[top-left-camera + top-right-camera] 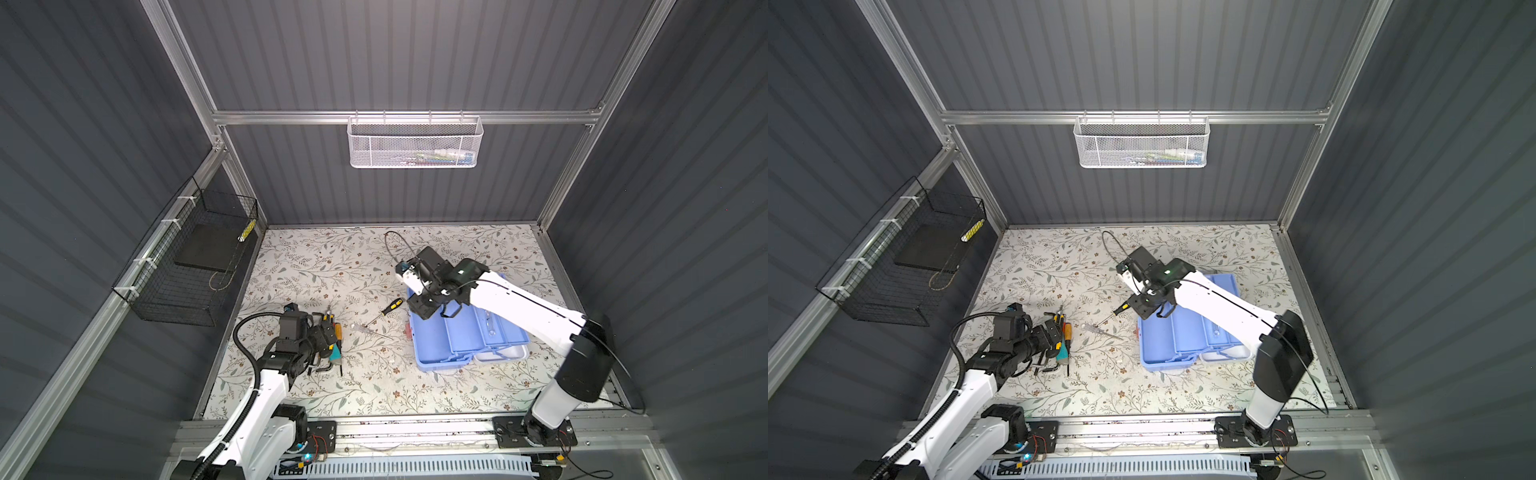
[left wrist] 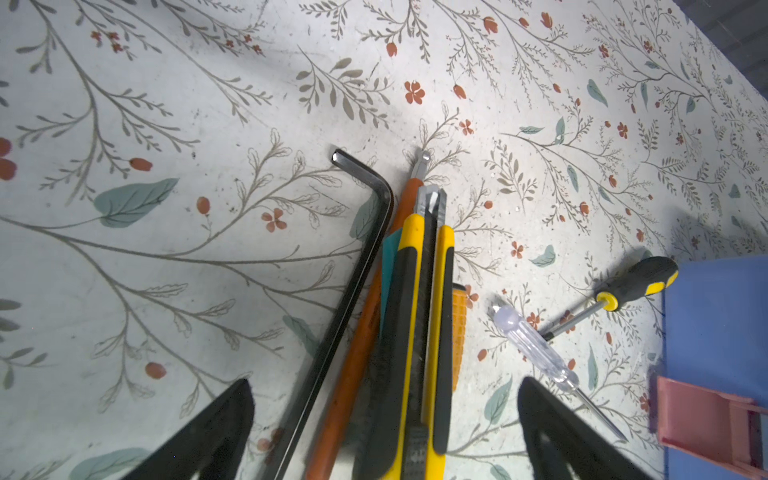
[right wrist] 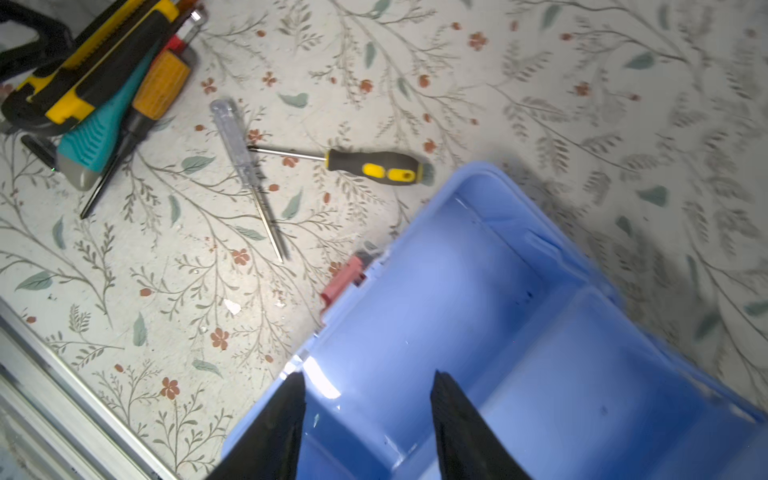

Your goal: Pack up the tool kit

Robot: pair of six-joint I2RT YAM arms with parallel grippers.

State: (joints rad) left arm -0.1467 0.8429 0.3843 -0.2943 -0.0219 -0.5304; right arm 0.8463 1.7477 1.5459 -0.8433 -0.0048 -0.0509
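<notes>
Step in hand: gathering loose tools into the open tool kit [image 1: 465,336]; by the look of it most are not yet packed.
Left gripper [image 2: 386,419]: jaws wide apart, straddling the tool pile [image 1: 330,340]; nothing clamped.
Under the left jaws: yellow-black utility knife [image 2: 419,311] on top, orange-handled tool [image 2: 357,345] and teal tool beneath it, black hex key [image 2: 353,270] alongside, near one finger.
Off to one side of the left gripper: clear-handled screwdriver [image 2: 536,345], its shaft close to the finger; black-yellow screwdriver [image 2: 631,286] beyond, tip touching or just crossing the clear one.
Right gripper [image 3: 368,424]: jaws parted, empty, hanging over the near bin of the kit.
Kit, seen from the right gripper: big blue compartment [image 3: 457,316] directly below and ahead looks bare; pink latch [image 3: 345,282] on its wall, toward the loose screwdrivers.
Kit trays: in a top view a small pale item [image 1: 490,324] lies in a stepped tray, partly under the right arm; cannot tell what it is.
Next move, left: close on the knife alone; neighbours touch it and may drag along.
Next move, right: the two screwdrivers lie just beyond the kit wall, an easy reach.
White mesh basket [image 1: 415,143]: some coloured items inside, unclear.
Black wire basket [image 1: 195,266]: dark flat slab, small yellow piece.
</notes>
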